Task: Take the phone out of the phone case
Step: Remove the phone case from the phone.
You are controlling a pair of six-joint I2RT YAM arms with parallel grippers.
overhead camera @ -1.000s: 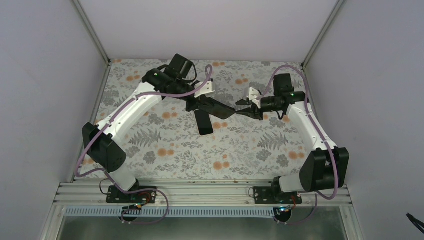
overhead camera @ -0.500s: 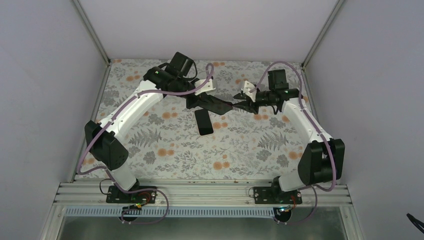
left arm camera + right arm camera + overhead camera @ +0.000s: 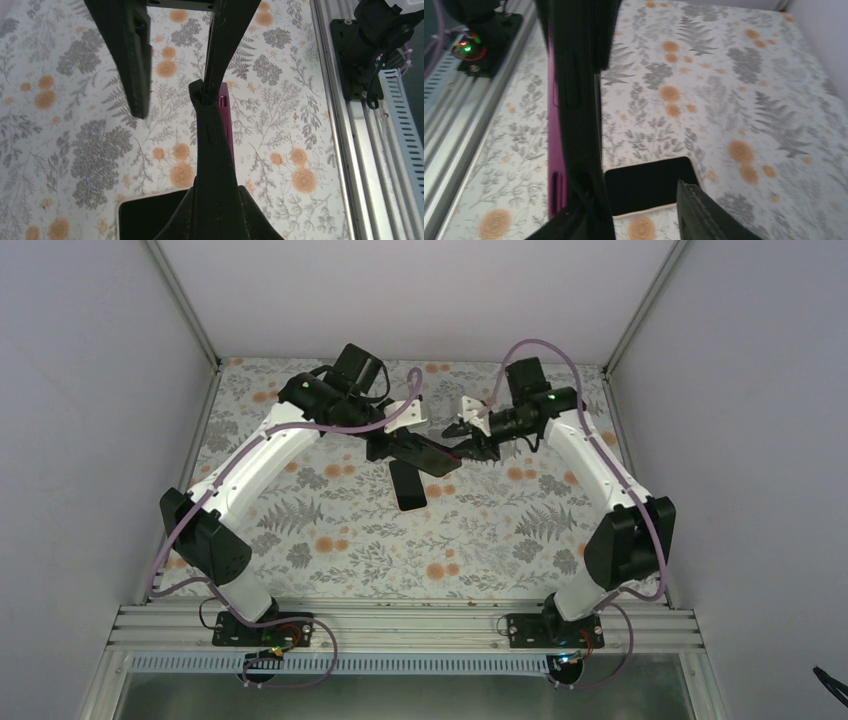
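The phone [image 3: 407, 486] lies flat on the floral table, black glass up, with a pale rim; it also shows in the left wrist view [image 3: 150, 215] and in the right wrist view [image 3: 649, 182]. The phone case [image 3: 432, 455], a thin black shell with a magenta inside, hangs in the air above the phone's far end. My left gripper [image 3: 400, 448] is shut on the phone case [image 3: 212, 125], which I see edge-on. My right gripper [image 3: 468, 444] is open at the case's other end. One finger lies against the phone case [image 3: 574, 100]; the other finger [image 3: 704, 215] stands well apart.
The floral table cover [image 3: 500, 530] spreads round the phone. The metal rail [image 3: 400, 625] with both arm bases runs along the near edge. Grey walls close the left, right and back sides.
My right arm has swung left and toward the back, its gripper closing in on the left gripper. The case has shifted slightly left with the left gripper. The phone has stayed on the table.
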